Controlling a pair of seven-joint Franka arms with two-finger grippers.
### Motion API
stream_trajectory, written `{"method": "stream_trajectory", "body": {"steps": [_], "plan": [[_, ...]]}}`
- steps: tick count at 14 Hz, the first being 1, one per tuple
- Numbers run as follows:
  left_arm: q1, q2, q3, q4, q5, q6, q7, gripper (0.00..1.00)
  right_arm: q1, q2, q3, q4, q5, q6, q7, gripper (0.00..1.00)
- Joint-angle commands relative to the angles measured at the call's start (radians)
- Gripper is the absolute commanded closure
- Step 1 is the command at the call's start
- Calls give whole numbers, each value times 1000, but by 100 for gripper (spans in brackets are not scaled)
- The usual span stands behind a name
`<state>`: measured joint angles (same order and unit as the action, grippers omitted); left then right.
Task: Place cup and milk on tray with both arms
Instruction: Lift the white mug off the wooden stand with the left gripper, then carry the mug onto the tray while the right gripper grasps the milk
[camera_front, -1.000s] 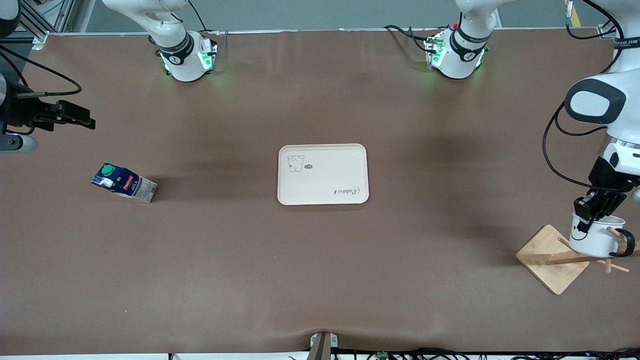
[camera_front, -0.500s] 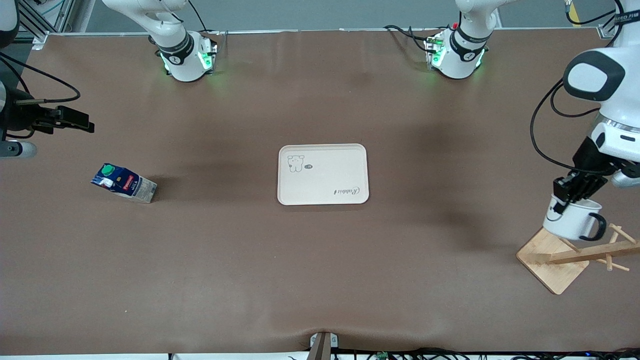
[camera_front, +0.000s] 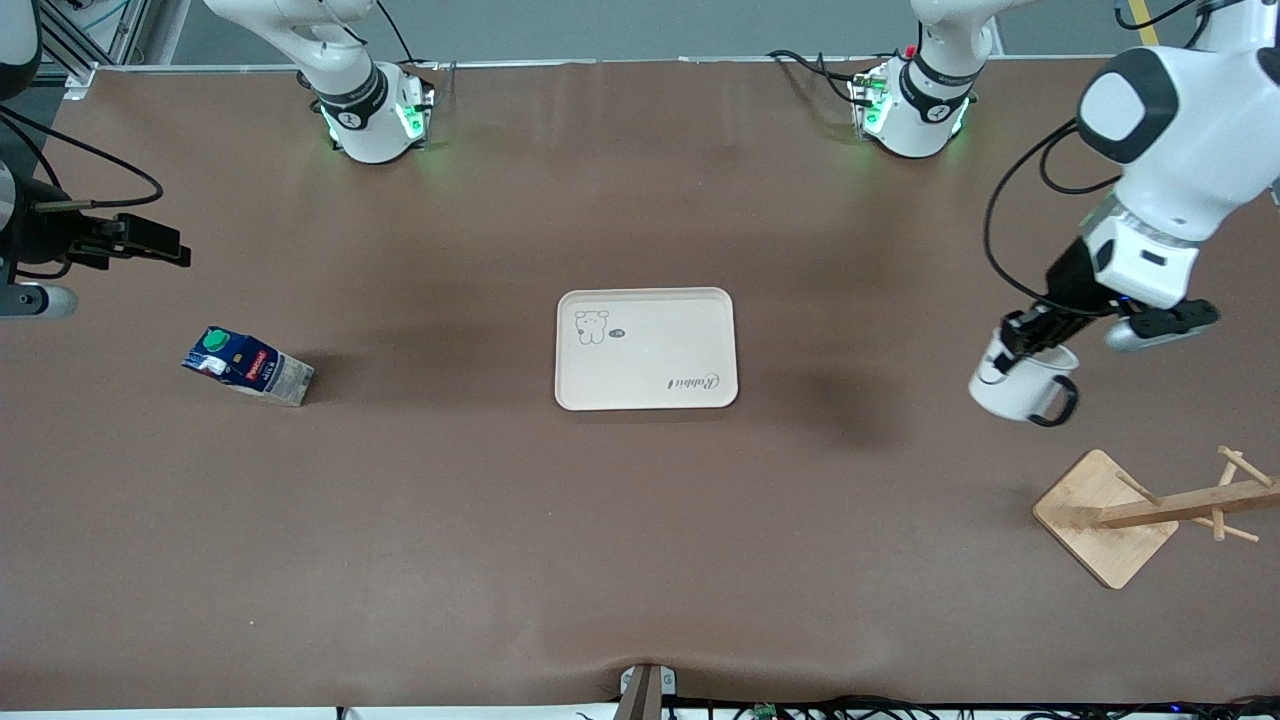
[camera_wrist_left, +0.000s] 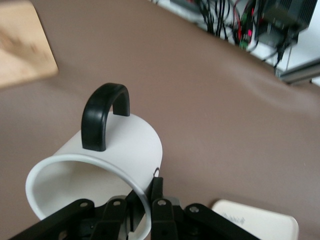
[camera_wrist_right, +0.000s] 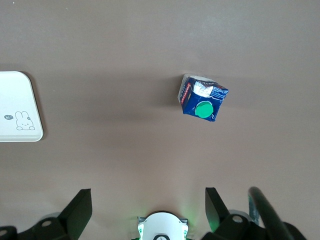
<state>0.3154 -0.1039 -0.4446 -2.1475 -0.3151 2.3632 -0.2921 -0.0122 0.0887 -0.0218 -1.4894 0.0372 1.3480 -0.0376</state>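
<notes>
The cup (camera_front: 1015, 388), clamped at its rim by the left end effector (camera_front: 1022, 338), has left the wooden mug rack (camera_front: 1110, 515) and now hangs between rack and tray (camera_front: 646, 392), so placement comes next. The milk (camera_front: 246, 367) stands untouched toward the right arm's end; the right end effector (camera_front: 135, 240) waits wide open. The tray shows a rabbit.

White mug (camera_front: 1020, 385) with black loop handle hangs tilted, mid-right of the front view; dark blue milk carton (camera_front: 248, 366) stands mid-left; cream rabbit tray (camera_front: 646, 349) lies flat, centre
</notes>
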Motion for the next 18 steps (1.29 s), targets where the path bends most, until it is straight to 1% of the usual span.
{"method": "stream_trajectory", "body": {"steps": [1, 2, 5, 8, 10, 12, 16, 17, 18], "plan": [[8, 4, -95, 23, 92, -71, -168, 100, -12, 17, 6, 18, 3, -10, 10, 0], [8, 16, -133, 29, 111, -93, -217, 100, -15, 23, 6, 21, 4, -10, 7, 0], [5, 52, -241, 38, 114, -142, -343, 100, 1, 28, 6, 18, 3, -12, 5, 0], [4, 134, -337, 49, 114, -144, -479, 100, 17, 36, 7, -1, 0, -4, 12, 0], [1, 226, -383, 69, 114, -144, -548, 100, 15, 55, 6, -29, -20, 34, 39, 0], [-44, 323, -398, 104, 114, -144, -607, 100, 6, 59, 5, -89, -51, 101, 47, 0], [-137, 476, -394, 188, 125, -142, -731, 100, -51, 56, 3, -256, -56, 268, 48, 0], [-169, 510, -388, 207, 163, -142, -781, 100, -58, 54, 3, -291, -56, 301, 48, 0], [-197, 550, -379, 236, 227, -142, -852, 100, -71, 54, 3, -334, -56, 339, 48, 0]]}}
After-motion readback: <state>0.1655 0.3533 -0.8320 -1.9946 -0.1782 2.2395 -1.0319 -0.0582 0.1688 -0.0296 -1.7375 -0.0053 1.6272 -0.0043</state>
